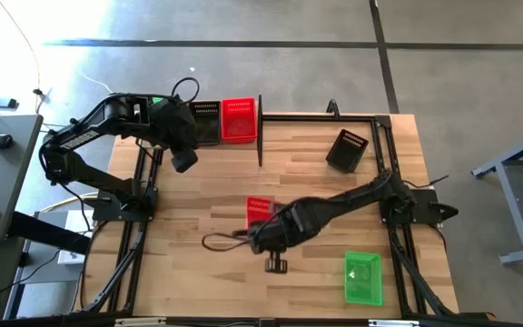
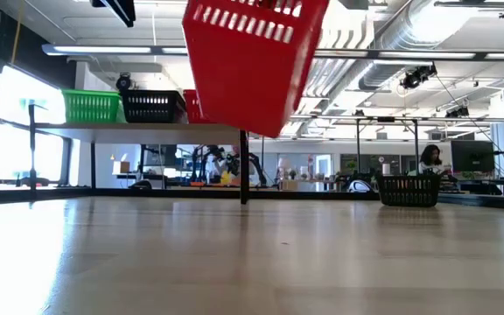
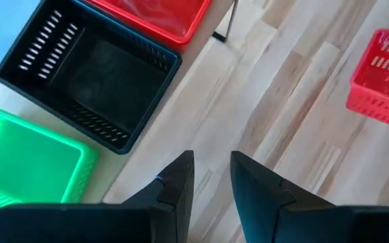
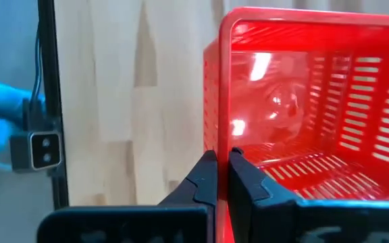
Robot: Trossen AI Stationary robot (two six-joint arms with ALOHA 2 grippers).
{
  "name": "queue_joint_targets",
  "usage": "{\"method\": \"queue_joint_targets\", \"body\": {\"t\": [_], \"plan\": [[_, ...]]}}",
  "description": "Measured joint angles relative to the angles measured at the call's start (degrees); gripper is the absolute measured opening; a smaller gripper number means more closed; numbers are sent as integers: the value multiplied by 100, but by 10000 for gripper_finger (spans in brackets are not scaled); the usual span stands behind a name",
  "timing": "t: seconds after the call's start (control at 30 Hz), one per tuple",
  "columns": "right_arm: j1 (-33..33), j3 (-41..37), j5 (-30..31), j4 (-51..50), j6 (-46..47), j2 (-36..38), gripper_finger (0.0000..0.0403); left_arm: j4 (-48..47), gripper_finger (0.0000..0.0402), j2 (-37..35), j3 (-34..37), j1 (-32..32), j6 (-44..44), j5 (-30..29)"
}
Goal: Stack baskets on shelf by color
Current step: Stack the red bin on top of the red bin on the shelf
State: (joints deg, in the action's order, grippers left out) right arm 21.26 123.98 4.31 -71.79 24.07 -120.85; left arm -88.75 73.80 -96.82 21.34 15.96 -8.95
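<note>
Above the middle of the bench (image 1: 198, 200), our right gripper (image 4: 220, 162) is closed on the thin wall of a red basket (image 1: 259, 211), lifted clear. We judge it light, slightly flexible and easily tilting; gripping the rim seems best.

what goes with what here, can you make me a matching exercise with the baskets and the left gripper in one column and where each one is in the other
Column one:
1. red basket in the right gripper
2. lone green basket
3. lone black basket
4. left gripper

Column two:
a. on the table, near the front edge, right side
b. lifted off the table, rim pinched between shut fingers
c. above the shelf end, holding nothing
d. tilted on the table, back right, off the shelf

Pairs: 1-b, 2-a, 3-d, 4-c
</note>
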Motion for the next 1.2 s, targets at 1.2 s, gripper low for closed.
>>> {"method": "queue_joint_targets", "body": {"t": [1.2], "plan": [[-3193,2,1495,1956,-5393,880,0,-17,87,2,0,0,2027,-842]]}}
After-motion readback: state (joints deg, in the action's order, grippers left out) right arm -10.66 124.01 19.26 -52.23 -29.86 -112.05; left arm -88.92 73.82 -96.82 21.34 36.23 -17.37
